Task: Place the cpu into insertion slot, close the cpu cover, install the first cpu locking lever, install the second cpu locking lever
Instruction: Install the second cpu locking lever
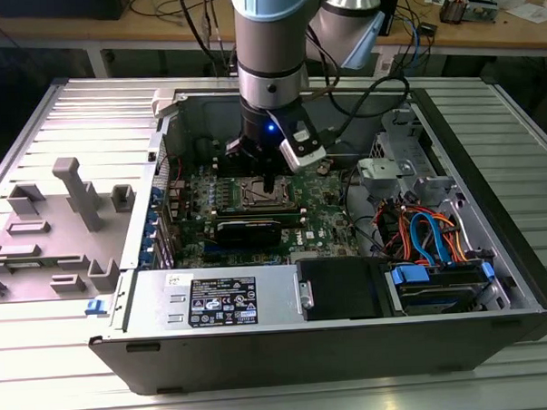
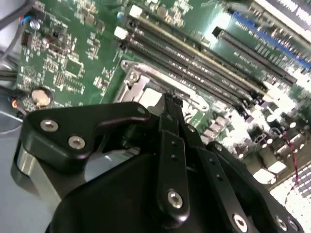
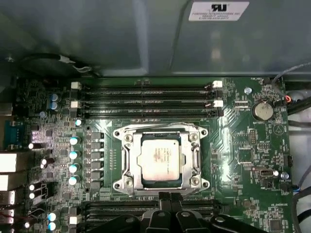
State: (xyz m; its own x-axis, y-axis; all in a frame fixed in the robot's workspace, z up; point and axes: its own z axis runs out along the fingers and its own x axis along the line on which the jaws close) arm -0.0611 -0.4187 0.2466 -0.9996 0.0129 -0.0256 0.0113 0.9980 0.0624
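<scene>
The cpu, a silvery-grey square chip, lies flat in its socket on the green motherboard. The cpu cover, a silvery frame with a central window, lies down around the chip. My gripper hangs just above the socket's edge on the side toward a bank of black memory slots. In the second wrist view its black fingertips are pressed together over the cover's rim with nothing between them. In the exterior view the gripper reaches down into the open computer case, over the socket.
Black memory slots run along two sides of the socket. A round coin battery sits on the board. The power supply, a drive bay and coloured cables fill the case's near and right parts. Grey fixtures stand outside the case.
</scene>
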